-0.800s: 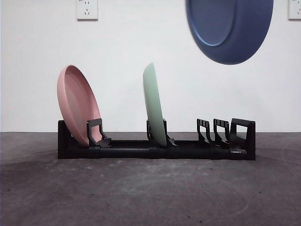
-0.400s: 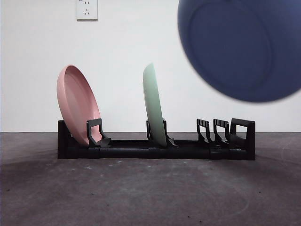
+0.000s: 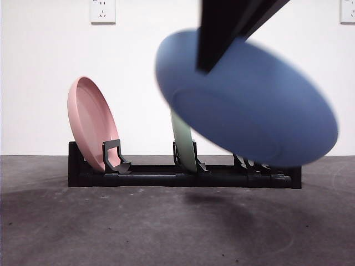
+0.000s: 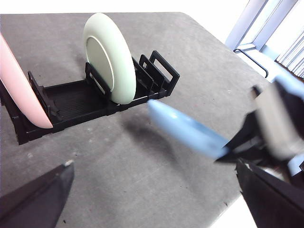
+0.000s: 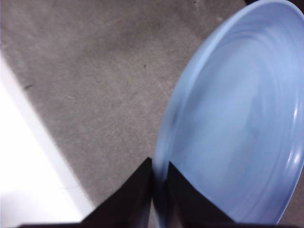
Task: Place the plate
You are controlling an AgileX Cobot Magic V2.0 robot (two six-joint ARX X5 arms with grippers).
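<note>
A big blue plate (image 3: 249, 105) hangs tilted in the air, held at its top edge by a dark hand (image 3: 213, 52) coming down from above. Behind it a black rack (image 3: 150, 177) sits on the gray worktop (image 3: 111, 227). A pink plate (image 3: 91, 122) leans at one end of the rack, and a green plate (image 3: 182, 141) stands near the middle, partly hidden by the blue one.
</note>
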